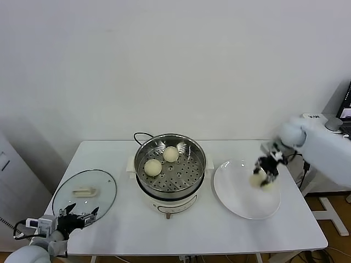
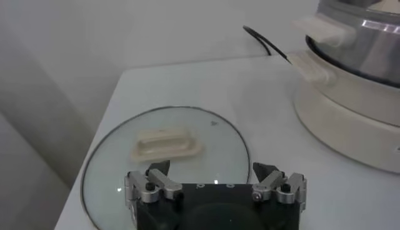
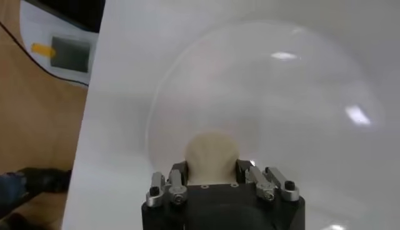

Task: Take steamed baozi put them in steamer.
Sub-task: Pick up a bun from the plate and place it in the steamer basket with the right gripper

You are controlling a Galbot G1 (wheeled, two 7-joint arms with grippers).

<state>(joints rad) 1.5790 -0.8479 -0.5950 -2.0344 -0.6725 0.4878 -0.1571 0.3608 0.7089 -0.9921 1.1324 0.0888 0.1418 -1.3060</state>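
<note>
The steamer [image 1: 189,152], a shiny steel pot on a white base, stands mid-table with two cream-white baozi inside, one [image 1: 153,167] near the front left and one [image 1: 171,154] behind it. My right gripper [image 1: 265,173] is shut on a third baozi [image 1: 256,179] over the right part of the white plate [image 1: 241,200]. The right wrist view shows this baozi [image 3: 212,150] between the fingers of the gripper [image 3: 211,167], with the plate [image 3: 281,100] below. My left gripper [image 1: 79,212] is open and empty, parked at the front left. A fourth baozi is not in view.
The round glass lid [image 1: 68,189] with a white handle [image 1: 84,192] lies flat at the table's left, just beyond the left gripper [image 2: 212,172]; it also shows in the left wrist view [image 2: 119,169]. The steamer's black cord [image 1: 138,135] runs behind the pot.
</note>
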